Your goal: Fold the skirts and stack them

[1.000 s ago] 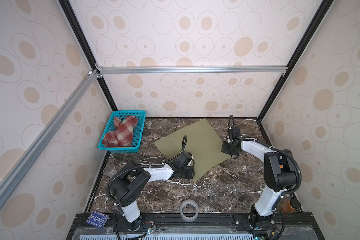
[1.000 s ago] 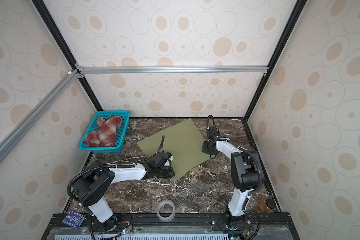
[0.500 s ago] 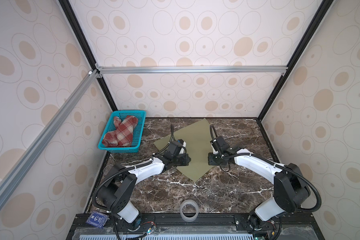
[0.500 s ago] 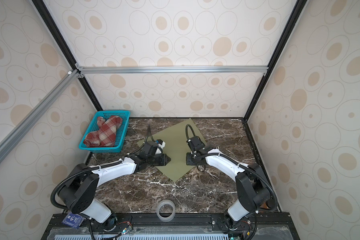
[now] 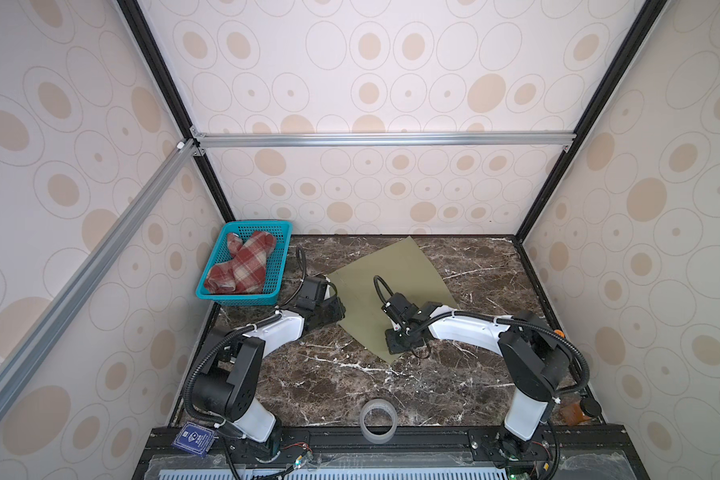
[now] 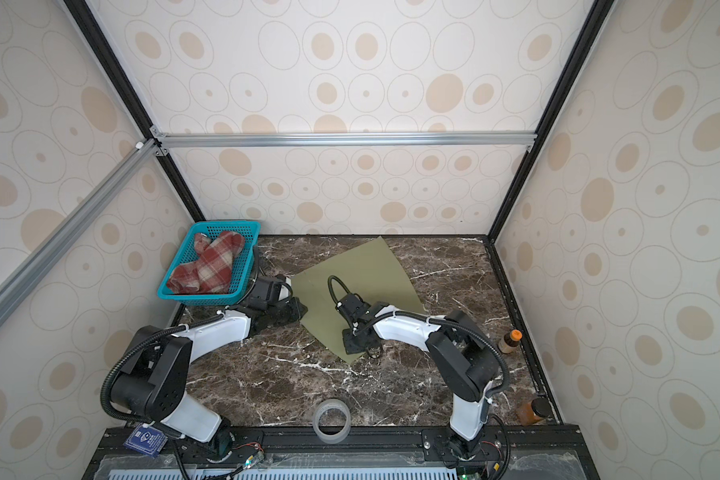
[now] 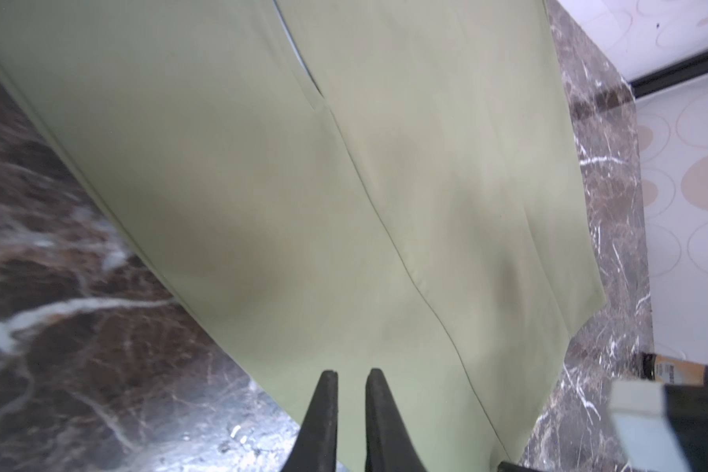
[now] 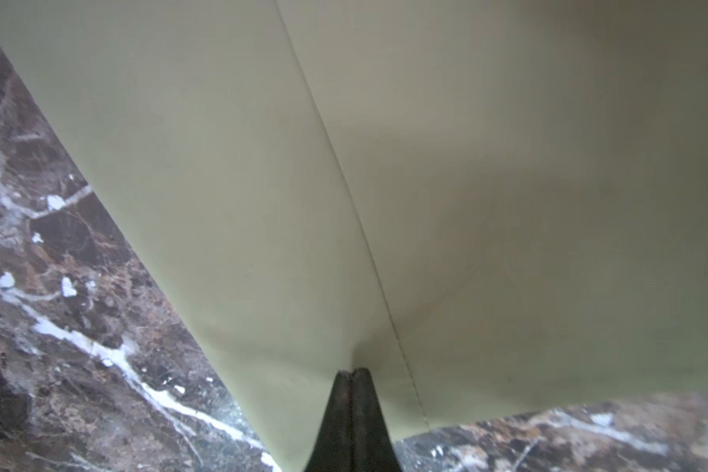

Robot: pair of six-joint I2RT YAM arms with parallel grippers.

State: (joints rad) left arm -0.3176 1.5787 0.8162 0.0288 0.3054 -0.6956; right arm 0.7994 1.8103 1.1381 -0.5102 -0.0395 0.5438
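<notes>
The olive-green skirt (image 5: pixel 391 266) (image 6: pixel 350 266) lies spread flat on the marble table, a corner pointing toward the front. My left gripper (image 5: pixel 341 311) (image 6: pixel 303 309) (image 7: pixel 350 372) is low over its left edge; its jaws stand a narrow gap apart with nothing between them. My right gripper (image 5: pixel 393 347) (image 6: pixel 356 347) (image 8: pixel 351 371) is shut near the front corner. Its tips touch the skirt (image 8: pixel 466 163), which puckers slightly around them. The red-and-cream plaid skirt (image 5: pixel 242 268) (image 6: pixel 211 266) lies bunched in the teal basket (image 5: pixel 238 296) (image 6: pixel 200 298).
The basket stands at the back left against the wall. A roll of clear tape (image 5: pixel 377 419) (image 6: pixel 331 419) lies at the front edge. An orange-capped bottle (image 6: pixel 509 340) and a brown jar (image 6: pixel 533 411) stand along the right wall. Patterned walls enclose the table.
My left gripper has moved from the skirt's front corner back along its left edge. My right gripper has swept from the skirt's right corner across to its front corner. The skirt's outline looks unchanged.
</notes>
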